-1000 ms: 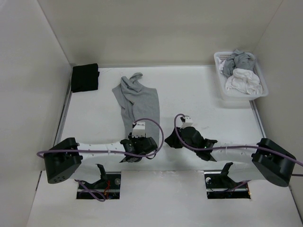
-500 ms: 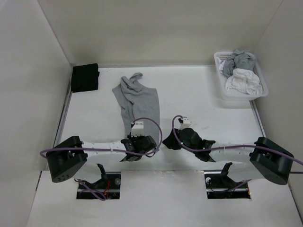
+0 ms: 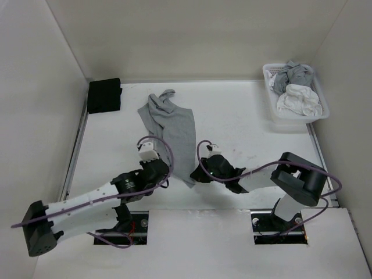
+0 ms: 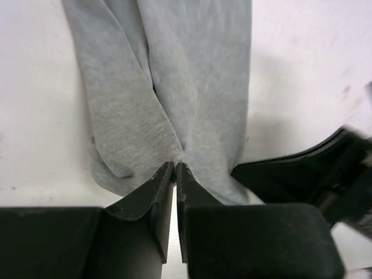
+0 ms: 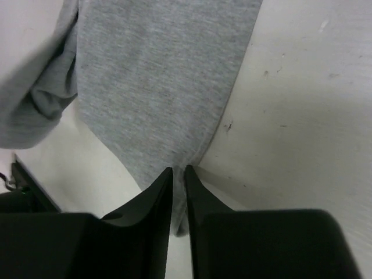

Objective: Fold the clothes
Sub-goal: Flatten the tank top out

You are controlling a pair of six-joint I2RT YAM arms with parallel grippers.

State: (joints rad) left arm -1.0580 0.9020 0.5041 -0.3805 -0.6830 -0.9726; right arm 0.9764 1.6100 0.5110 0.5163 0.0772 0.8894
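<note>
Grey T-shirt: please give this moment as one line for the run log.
left gripper: shut on grey T-shirt near edge | right gripper: shut on same edge | cloth: rumpled on table

Left gripper (image 4: 175, 165) and right gripper (image 5: 178, 170) pinched closed, arms angled inward.

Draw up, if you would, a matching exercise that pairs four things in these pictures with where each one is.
Things:
1. grey T-shirt
2. black cloth bundle
3. white garment
4. left gripper

Places:
a. in the basket at the far right of the table
b. in the table's far left corner
c. shut on the shirt's near edge
d. laid lengthwise, left of the table's middle

Pairs: 1-d; 2-b; 3-a; 4-c
</note>
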